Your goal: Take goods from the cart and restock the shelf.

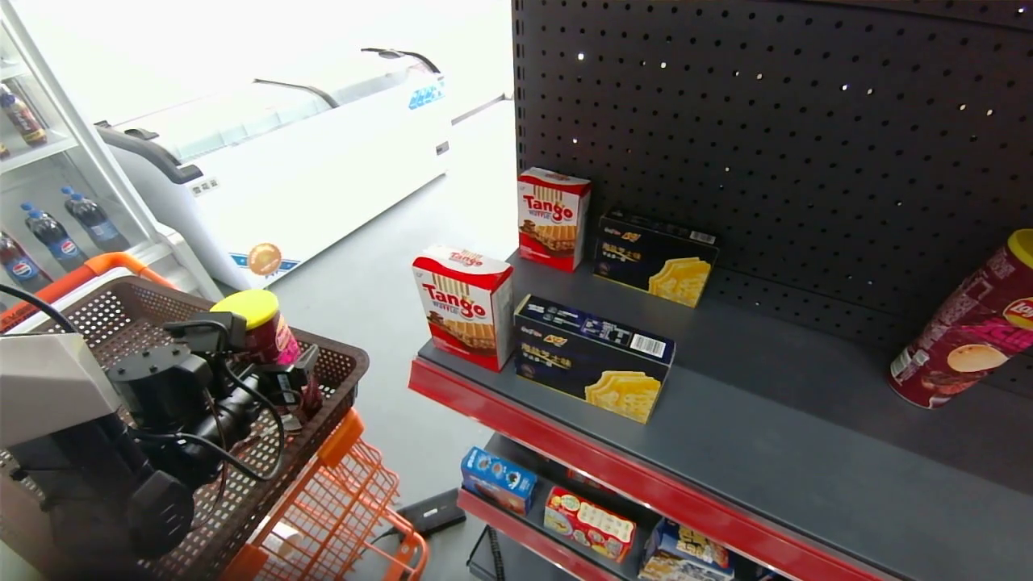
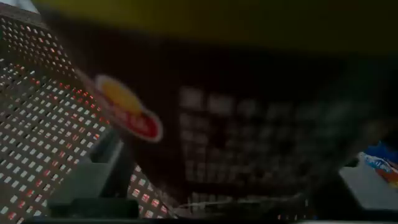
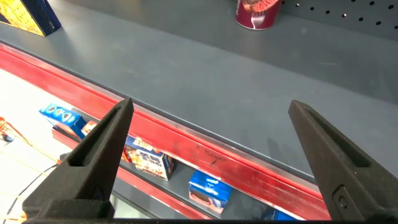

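1. Shelf (image 1: 807, 452): smooth matt dark-grey board with a glossy red front lip. Its back panel (image 1: 767, 121) is black perforated sheet, metal by the look.
2. Basket (image 1: 347, 361): brown perforated plastic.
3. Cart (image 1: 363, 484): orange coated wire.
4. Near wafer box (image 1: 464, 307): glossy printed cardboard.
5. Near can (image 1: 270, 335): shiny printed wrap, yellow plastic lid.
6. Right pincer (image 3: 210, 107): matt black plastic.

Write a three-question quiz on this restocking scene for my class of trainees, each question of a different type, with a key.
1. True or false: the right hand is open and holds nothing.
2. How many red wafer boxes stand on the top shelf? A one, B two, C four.
3. Fill in: the left hand grips a yellow-lidded chip can inside the brown ___ on the orange cart.

Key
1. True.
2. B.
3. basket.
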You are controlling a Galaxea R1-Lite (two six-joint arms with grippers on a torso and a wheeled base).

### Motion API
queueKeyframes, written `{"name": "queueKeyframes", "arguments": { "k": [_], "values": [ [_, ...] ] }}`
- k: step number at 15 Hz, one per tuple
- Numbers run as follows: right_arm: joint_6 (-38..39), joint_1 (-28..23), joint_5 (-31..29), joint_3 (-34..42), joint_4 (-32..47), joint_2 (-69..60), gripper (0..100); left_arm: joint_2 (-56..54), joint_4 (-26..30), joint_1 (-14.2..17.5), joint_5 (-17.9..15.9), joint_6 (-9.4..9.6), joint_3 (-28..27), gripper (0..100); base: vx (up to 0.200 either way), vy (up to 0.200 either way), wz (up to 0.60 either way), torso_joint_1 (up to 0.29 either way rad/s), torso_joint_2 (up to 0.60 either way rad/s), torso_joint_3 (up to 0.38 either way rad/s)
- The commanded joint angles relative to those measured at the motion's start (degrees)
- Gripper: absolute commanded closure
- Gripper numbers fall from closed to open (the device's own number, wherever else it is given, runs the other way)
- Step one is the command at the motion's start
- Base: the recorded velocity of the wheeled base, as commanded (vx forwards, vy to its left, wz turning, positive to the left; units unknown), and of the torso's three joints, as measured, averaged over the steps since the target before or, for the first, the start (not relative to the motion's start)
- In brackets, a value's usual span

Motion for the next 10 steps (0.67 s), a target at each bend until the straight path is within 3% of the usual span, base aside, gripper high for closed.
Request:
{"name": "queueKeyframes", "arguments": {
  "k": [1,5,10],
  "values": [
    [-0.01,0.00,-0.02,0.00,-0.02,-0.02,0,0.28,-0.03,-0.06,-0.04,0.08,-0.79,100,0.000,0.000,0.00,0.000,0.00,0.000],
    [-0.01,0.00,-0.02,0.00,-0.02,-0.02,0,-0.86,-0.03,-0.06,0.14,0.61,0.44,100,0.000,0.000,0.00,0.000,0.00,0.000],
    [-0.01,0.00,0.07,0.00,-0.02,-0.02,0,-14.22,3.22,-1.55,0.31,0.70,-0.26,100,0.000,0.000,0.00,0.000,0.00,0.000]
  ]
}}
